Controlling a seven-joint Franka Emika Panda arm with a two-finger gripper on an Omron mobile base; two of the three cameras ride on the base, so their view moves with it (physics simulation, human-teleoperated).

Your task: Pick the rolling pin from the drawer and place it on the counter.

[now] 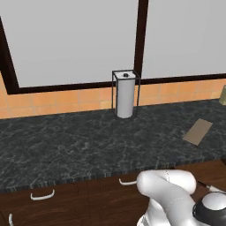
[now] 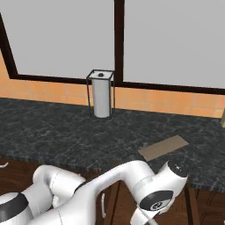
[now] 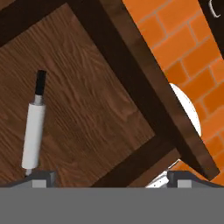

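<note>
Rolling pin (image 3: 33, 131) is seen in the hand view lying flat on the wooden floor of the open drawer (image 3: 87, 100), close to one side, with a dark handle tip pointing away from the camera and the other end just above one of the fingers (image 3: 39, 177). The fingers are spread wide and nothing is held between them; they hover above the drawer, and the pin sits off to one side of the gap rather than centred in it. From here a miss is the likely fault: if the hand is lowered without being shifted over the pin, one finger could land on the round body and roll it away across the smooth wood. A grip taken near the thin handle instead of the body could also let the pin tip and slip on the way up. The dark drawer wall (image 3: 144, 83) runs nearby and could be struck by a finger or by the pin's end during the lift. On the tabletop (image 1: 79, 145) above, a paper towel roll (image 1: 125, 98) stands in its wire holder at the far side, near the tiled wall, and a flat tan board (image 1: 198, 131) lies to the right; open space is left between and in front of them for setting down.
</note>
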